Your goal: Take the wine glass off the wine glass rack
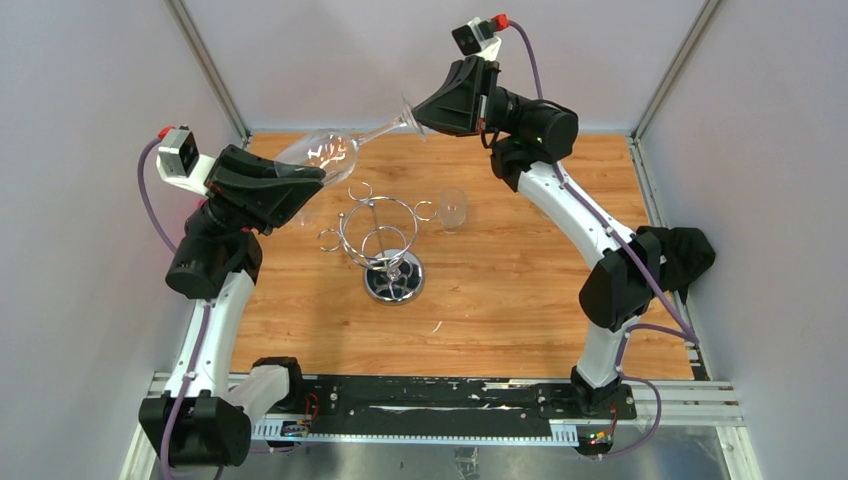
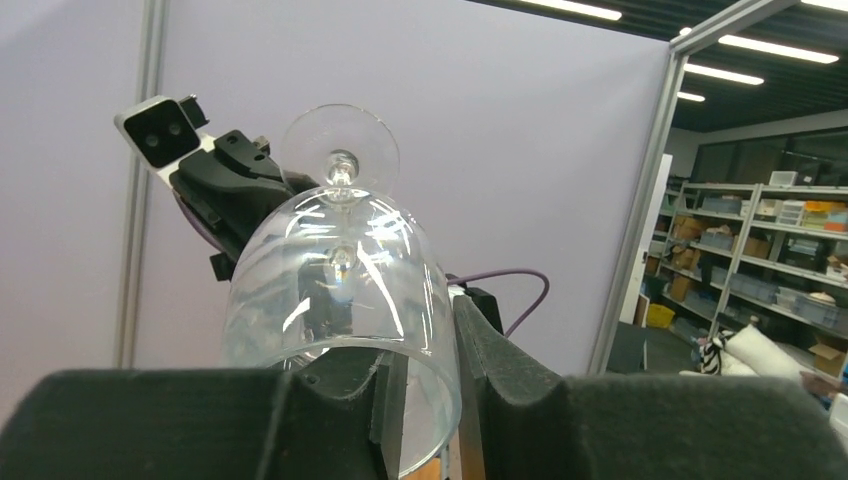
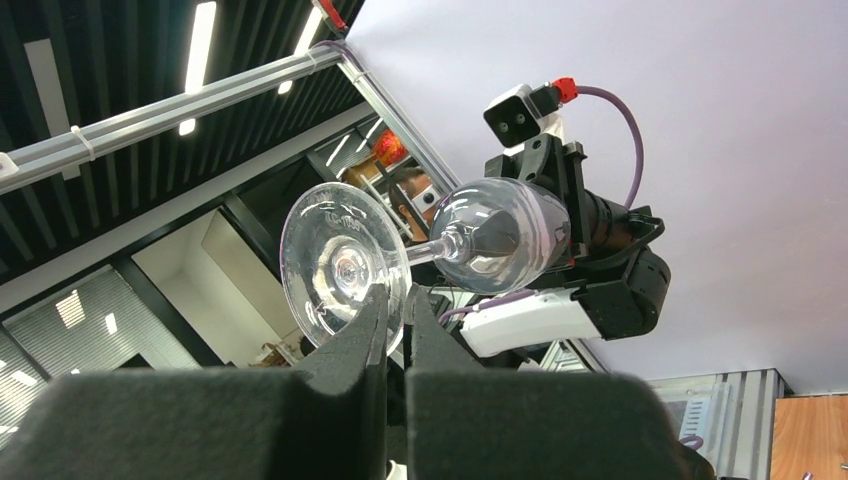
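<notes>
The clear wine glass (image 1: 322, 152) hangs on its side in the air above the back of the table, off the chrome wine glass rack (image 1: 380, 232). My right gripper (image 1: 418, 112) is shut on the edge of its round foot (image 3: 340, 265). My left gripper (image 1: 308, 182) is closed astride the bowl's rim. In the left wrist view one finger (image 2: 392, 400) sits inside the bowl (image 2: 340, 270) and the other is outside against the wall. The rack stands below, between both arms, on its mirrored base (image 1: 394, 283).
Another clear glass (image 1: 453, 208) is by the rack's right side. Grey enclosure walls close in the wooden table (image 1: 520, 290) on the left, back and right. A metal rail (image 1: 440, 405) with both arm bases runs along the near edge.
</notes>
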Robot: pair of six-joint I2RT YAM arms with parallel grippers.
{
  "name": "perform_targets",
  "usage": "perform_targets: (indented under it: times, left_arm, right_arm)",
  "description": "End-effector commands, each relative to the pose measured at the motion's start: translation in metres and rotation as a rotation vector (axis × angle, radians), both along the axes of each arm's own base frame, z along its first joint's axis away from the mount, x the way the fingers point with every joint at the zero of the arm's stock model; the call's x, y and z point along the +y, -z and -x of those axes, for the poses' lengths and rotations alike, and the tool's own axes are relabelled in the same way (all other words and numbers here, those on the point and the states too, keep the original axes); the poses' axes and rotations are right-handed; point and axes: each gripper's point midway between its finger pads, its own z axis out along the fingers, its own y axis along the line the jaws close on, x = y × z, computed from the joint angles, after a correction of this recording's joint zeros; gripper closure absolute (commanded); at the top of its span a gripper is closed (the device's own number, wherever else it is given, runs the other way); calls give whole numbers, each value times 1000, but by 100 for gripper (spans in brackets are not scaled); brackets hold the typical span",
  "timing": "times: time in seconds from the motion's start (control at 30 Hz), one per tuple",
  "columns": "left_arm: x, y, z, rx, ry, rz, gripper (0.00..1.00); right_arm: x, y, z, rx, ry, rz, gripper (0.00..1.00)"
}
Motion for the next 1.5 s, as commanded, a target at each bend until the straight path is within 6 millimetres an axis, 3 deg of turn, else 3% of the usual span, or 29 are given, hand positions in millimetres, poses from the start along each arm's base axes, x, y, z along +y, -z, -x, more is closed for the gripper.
perform_targets:
  times: [0.0,0.17,0.43,0.63,0.87,1.07,1.33,1.43,1.47]
  left_arm:
    - [-6,-2,23,-66,43,-21,90]
    - [-3,-2,18,-47,41,7,100]
    - [5,-4,21,-60,5,93,100]
    - [7,-10,31,-79,-2,122,100]
    - [9,-15,36,-89,-46,129,100]
    - [8,-19,37,-94,-105,116,100]
    - [12,-24,26,-51,-303,61,100]
    - [21,-26,11,15,-477,17,100]
    - [27,-16,-4,85,-567,-28,100]
  right_arm:
    - [32,47,-3,-14,-46,118,100]
    - [30,46,0,-20,-55,108,100]
    - [23,37,10,-49,-63,87,96]
    - [21,34,13,-58,-61,69,73]
    - [18,32,12,-38,-73,48,32]
    - [4,30,-1,-18,-34,9,9]
    - [-33,36,-29,36,66,-31,2]
    - [-44,38,-34,41,105,-26,1]
    - [-49,41,-38,48,121,-22,1]
